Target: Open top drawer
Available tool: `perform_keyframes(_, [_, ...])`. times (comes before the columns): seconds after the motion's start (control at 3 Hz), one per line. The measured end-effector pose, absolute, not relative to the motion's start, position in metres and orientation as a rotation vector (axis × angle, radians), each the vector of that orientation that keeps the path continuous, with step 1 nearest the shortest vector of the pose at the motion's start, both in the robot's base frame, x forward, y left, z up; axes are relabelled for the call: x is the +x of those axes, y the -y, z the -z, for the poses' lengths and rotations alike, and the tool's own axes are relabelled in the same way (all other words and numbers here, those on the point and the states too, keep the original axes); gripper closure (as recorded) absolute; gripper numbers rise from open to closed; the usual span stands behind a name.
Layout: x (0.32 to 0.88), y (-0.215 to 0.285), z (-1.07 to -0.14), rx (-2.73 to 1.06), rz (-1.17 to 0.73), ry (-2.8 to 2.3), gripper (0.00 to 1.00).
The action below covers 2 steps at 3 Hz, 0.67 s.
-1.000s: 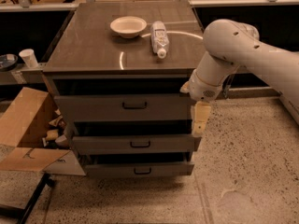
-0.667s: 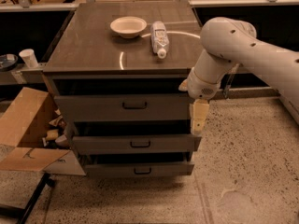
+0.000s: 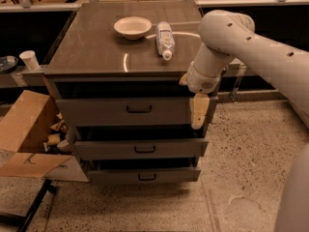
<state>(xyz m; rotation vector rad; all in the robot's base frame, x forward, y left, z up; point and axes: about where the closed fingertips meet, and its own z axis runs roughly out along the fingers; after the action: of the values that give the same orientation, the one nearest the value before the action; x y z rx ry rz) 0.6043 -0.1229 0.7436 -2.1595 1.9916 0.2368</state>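
At cabinet's (image 3: 91, 57) right edge: gripper (image 3: 199, 112) hung downward, its state unclear.
Left of gripper: top drawer (image 3: 96, 112), handle (image 3: 139, 109) well apart.
Above-left: bowl (image 3: 132, 27), bottle (image 3: 164, 39).

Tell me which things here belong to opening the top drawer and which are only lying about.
For the job: top drawer, its black handle, the tool hanging at the drawer's right end.
Lying about: bowl and bottle on the cabinet top, two lower drawers, cardboard box, paper cup.
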Motion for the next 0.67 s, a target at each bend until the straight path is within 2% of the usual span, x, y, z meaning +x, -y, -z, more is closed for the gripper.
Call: perform_keyframes(0.67, [0.609, 0.093, -0.694, -2.170, -0.399, -2.017, 0.00])
